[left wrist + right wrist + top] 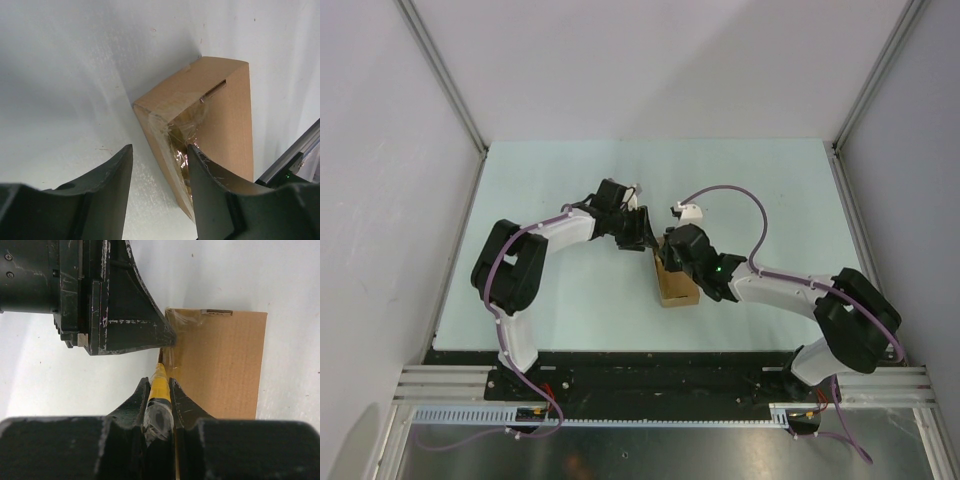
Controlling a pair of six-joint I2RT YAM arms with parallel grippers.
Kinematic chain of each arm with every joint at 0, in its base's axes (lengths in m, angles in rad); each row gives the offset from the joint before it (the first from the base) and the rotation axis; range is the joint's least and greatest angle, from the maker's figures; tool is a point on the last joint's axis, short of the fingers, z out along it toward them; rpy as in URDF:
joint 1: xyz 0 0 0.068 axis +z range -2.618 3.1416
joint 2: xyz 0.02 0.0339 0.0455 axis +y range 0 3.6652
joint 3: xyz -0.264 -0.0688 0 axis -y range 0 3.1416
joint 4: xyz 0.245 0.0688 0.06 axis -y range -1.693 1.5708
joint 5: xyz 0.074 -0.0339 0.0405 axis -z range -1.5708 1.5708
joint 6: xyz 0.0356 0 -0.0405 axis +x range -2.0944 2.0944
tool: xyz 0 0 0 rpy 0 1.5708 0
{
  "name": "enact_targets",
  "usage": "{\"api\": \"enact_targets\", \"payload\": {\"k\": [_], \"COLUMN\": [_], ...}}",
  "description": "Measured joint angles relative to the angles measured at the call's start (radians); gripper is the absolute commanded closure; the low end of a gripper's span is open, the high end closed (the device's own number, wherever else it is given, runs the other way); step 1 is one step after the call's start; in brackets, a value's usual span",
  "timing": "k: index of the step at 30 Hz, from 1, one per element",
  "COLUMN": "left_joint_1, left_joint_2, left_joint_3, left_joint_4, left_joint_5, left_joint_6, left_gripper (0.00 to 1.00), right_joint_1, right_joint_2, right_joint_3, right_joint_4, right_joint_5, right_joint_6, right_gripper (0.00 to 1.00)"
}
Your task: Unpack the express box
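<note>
The express box (pixel 678 288) is a plain brown carton lying at the table's middle, with clear tape crumpled at its far end. In the left wrist view the box (pixel 220 115) lies ahead, and my open left gripper (pixel 160 150) straddles its taped corner edge, the right finger (pixel 215 195) against the tape. My left gripper (pixel 648 238) is at the box's far end. My right gripper (pixel 159 382) is shut on the yellow-and-black utility knife (pixel 161 371), whose tip meets the box's (pixel 220 365) taped left edge. My right gripper (pixel 672 252) hovers over the box's far end.
The left gripper's finger (pixel 125 305) fills the upper left of the right wrist view, close to the knife tip. A white connector (pixel 687 211) on the purple cable hangs just behind the box. An aluminium rail (pixel 295 155) runs at the near edge. Enclosure walls stand on three sides.
</note>
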Motion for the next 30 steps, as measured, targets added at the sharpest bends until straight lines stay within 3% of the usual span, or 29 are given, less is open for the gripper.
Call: {"api": "enact_targets", "payload": {"k": [10, 30], "left_joint_1": [0.000, -0.002], "left_joint_2": [0.000, -0.004], "left_joint_3": [-0.004, -0.038], "left_joint_4": [0.004, 0.032], "left_joint_5": [0.014, -0.004], "left_joint_6": [-0.079, -0.276], "left_gripper": [0.63, 0.67], "right_joint_1": [0.035, 0.264], "right_joint_2": [0.003, -0.111], "right_joint_3": [0.002, 0.010], "right_joint_4": [-0.022, -0.330], "right_joint_5": [0.027, 0.241], "right_joint_6": [0.001, 0.050], "right_gripper": [1.00, 1.00]}}
